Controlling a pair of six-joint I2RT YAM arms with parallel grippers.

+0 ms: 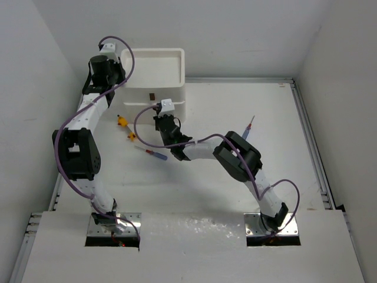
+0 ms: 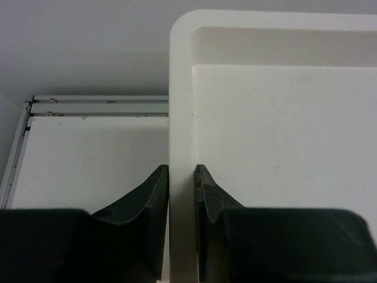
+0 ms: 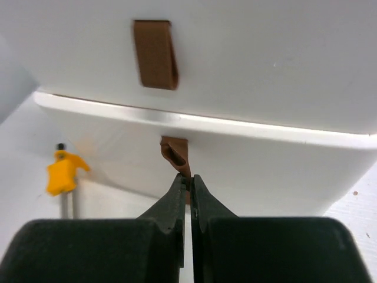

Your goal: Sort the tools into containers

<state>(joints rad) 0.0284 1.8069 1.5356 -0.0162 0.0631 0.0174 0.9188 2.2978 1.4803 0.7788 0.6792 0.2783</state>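
Barely starting — screwdrivers (image 1: 152, 154) are lying on the counter (image 1: 235, 106); right hand (image 3: 189, 180) is clenching a drawer handle (image 3: 175, 154), left hand (image 2: 181, 172) pinching the box rim (image 2: 179, 88).

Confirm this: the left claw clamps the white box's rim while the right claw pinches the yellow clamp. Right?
No. The right claw pinches the lower brown drawer handle, not the yellow clamp, which lies untouched, as the right wrist view shows. The left claw does clamp the white box's rim.
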